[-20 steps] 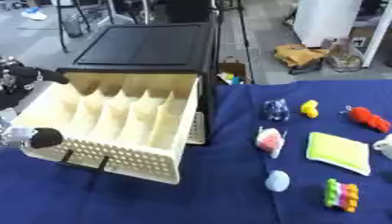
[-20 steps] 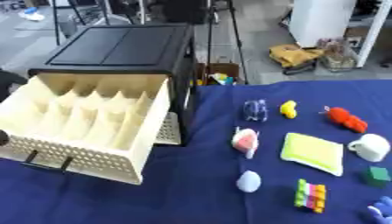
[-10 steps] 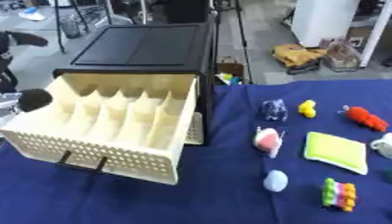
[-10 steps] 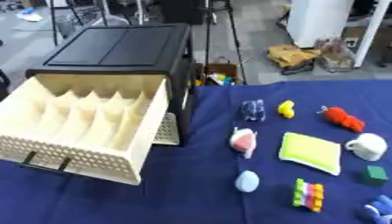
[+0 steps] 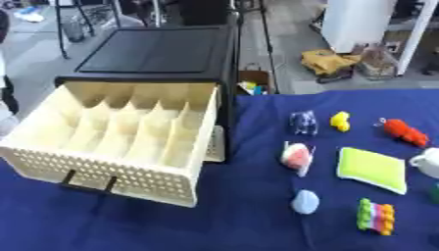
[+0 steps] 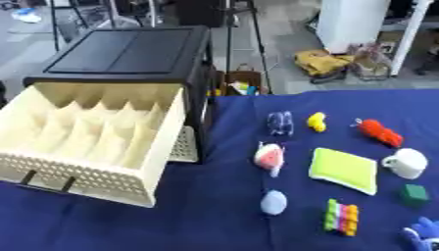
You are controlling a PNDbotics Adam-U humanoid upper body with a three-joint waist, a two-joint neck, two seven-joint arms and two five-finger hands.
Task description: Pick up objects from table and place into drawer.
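**Drawer stands open, objects lie untouched on the blue surface**

The cream drawer (image 5: 120, 147) is pulled well out of the black cabinet (image 5: 158, 51) at the left. Its front wall is perforated, a dark handle sits low on that wall, and upright dividers split the inside into narrow compartments. No object shows inside them.

To the right, the blue-covered surface (image 6: 197, 215) carries the objects, all apart from one another. Nearest the cabinet lie a dark blue patterned item (image 6: 280, 122) and a small yellow item (image 6: 317, 121). Further right is a red-orange piece (image 6: 379, 132). In the middle row, a pink-and-white item (image 6: 269, 158) lies just beside a yellow-green flat pad (image 6: 344, 169), and a white cup (image 6: 405, 163) stands at the pad's right. Nearer the robot lie a pale blue rounded item (image 6: 274, 202), a striped multicoloured block (image 6: 341, 216) and a small green cube (image 6: 414, 194).

At the lower right corner of the right eye view, a blue fingered shape (image 6: 424, 234) shows at the edge; whether it is the right hand, and how its fingers stand, cannot be told. The left hand seems to show only as a sliver at the far left edge of the left eye view.
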